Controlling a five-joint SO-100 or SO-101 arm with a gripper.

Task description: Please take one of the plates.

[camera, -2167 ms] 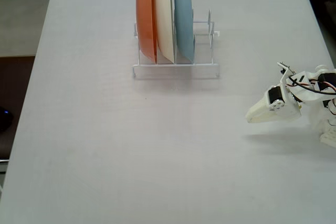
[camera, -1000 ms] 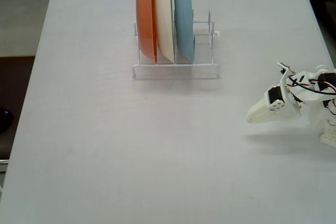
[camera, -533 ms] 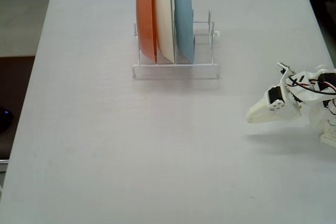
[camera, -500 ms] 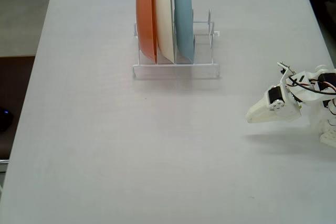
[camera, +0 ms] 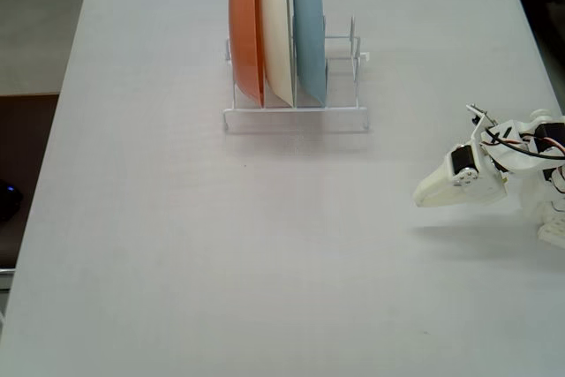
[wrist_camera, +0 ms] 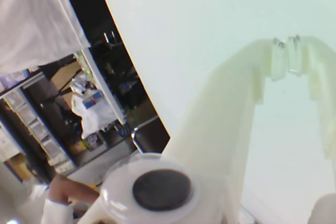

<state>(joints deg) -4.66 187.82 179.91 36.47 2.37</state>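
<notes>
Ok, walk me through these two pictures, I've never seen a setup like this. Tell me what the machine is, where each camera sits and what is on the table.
The white machine at the right edge of the fixed view is a small robot arm. Its pointed end is a two-finger gripper, the part that grabs things. That fixed view looks down on a white table. The other picture comes from a camera riding on the arm's wrist: it looks along the gripper, whose fingertips meet, so it is shut and holds nothing. On the table stands a white wire rack with three plates on edge: an orange plate, a cream plate and a blue plate. The arm sits well away from them.
</notes>
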